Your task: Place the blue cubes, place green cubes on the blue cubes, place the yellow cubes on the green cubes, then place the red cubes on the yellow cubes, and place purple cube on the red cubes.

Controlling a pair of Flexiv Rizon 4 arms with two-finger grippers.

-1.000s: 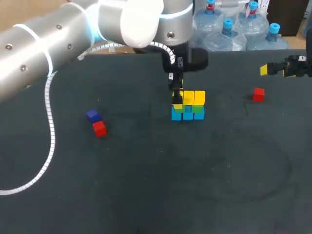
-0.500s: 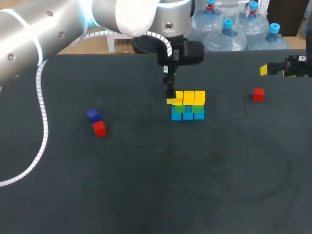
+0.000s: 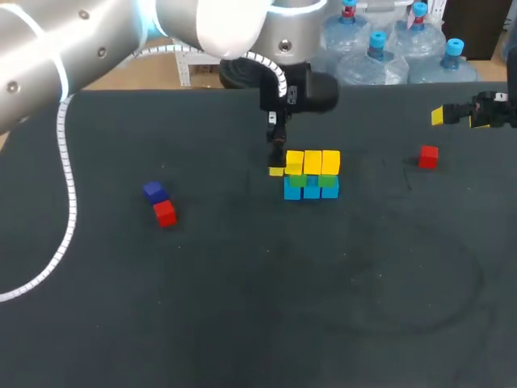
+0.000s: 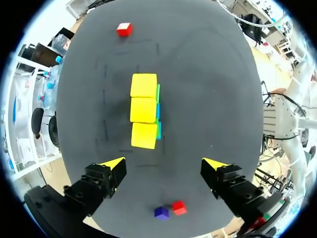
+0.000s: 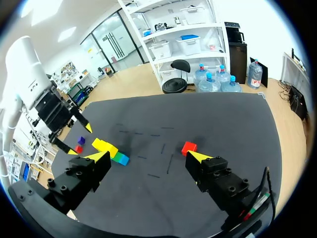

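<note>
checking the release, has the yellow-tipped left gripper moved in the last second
Yes. The left gripper has shifted left in the head view, off the stack of blue, green and yellow cubes, and is now beside it.

I get the green cubes (image 4: pixel 158 93) and blue cubes (image 4: pixel 159 130) only as slivers under the yellow cubes (image 4: pixel 144 110) (left wrist view, mostly covered). The head view's edge cuts off my right arm (image 3: pixel 502 109).

Stack (image 3: pixel 312 174): yellow top row, green middle, blue bottom. Red cube (image 3: pixel 165 212), second red cube (image 3: pixel 428 156), purple cube (image 3: pixel 154 191). Table (image 3: pixel 242 307) black.
</note>
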